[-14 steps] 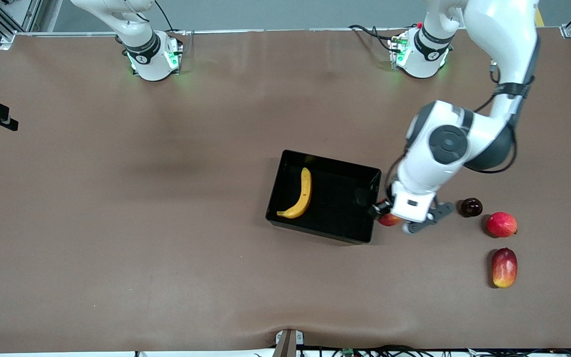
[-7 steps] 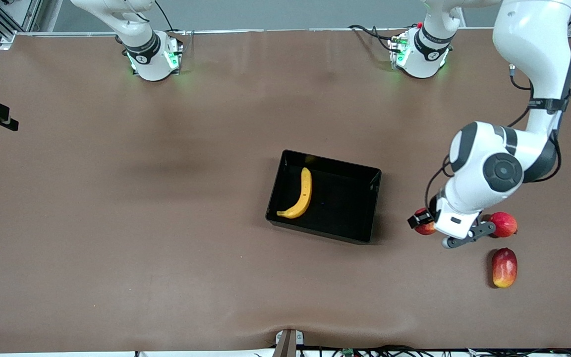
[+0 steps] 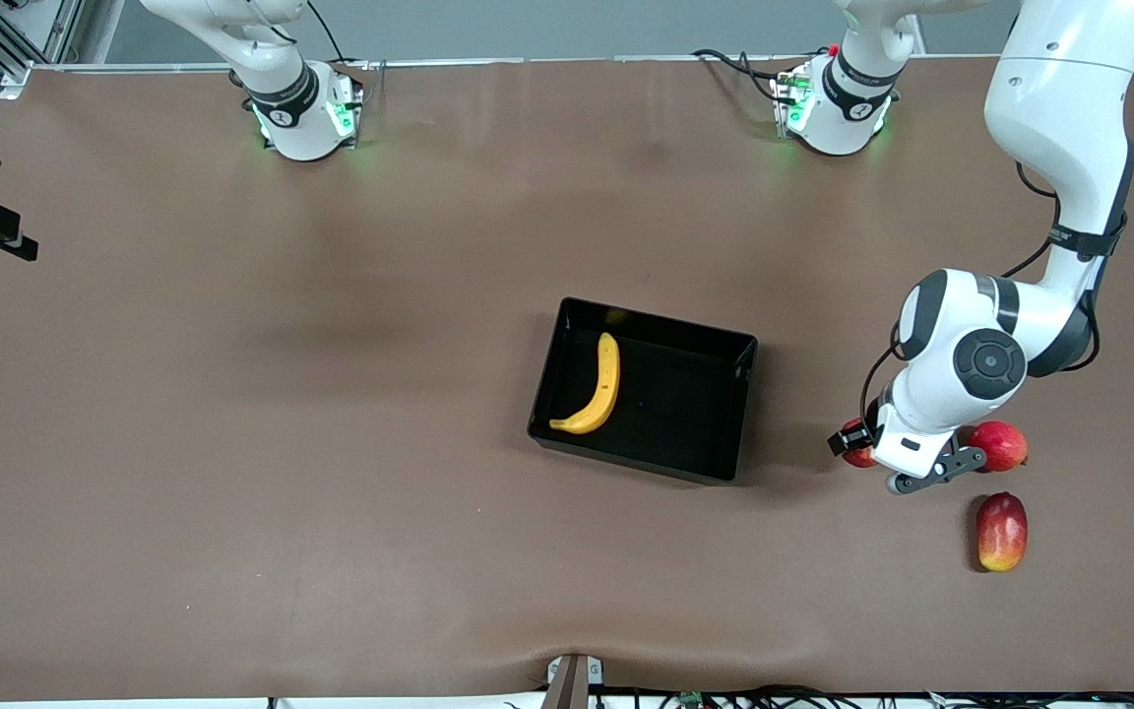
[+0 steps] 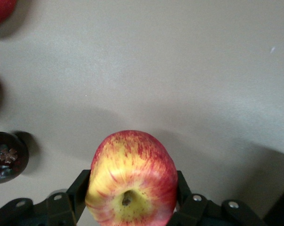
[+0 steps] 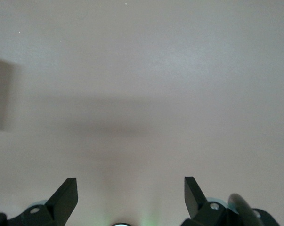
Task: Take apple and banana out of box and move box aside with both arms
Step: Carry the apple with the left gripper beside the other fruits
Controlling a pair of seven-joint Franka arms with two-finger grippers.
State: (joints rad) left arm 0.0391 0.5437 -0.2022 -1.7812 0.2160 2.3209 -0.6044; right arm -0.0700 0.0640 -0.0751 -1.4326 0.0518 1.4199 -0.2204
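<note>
My left tool (image 3: 857, 451) grips the apple (image 4: 131, 179) over bare worktop (image 3: 331, 394) beside the box (image 3: 746, 356) — banana (image 3: 597, 386) inside. Right tool (image 5: 131, 195) waits, open.

Both arms are glossy white with rounded, jointed shells. The left arm (image 3: 980, 364) has dark grey round joint caps and a thin black cable looping along its forearm. Each round base carries a black band with a small white mark and glows green: the left base (image 3: 838, 103) also shows a red fitting and black cables, the right base (image 3: 301, 113) a single black cable.
</note>
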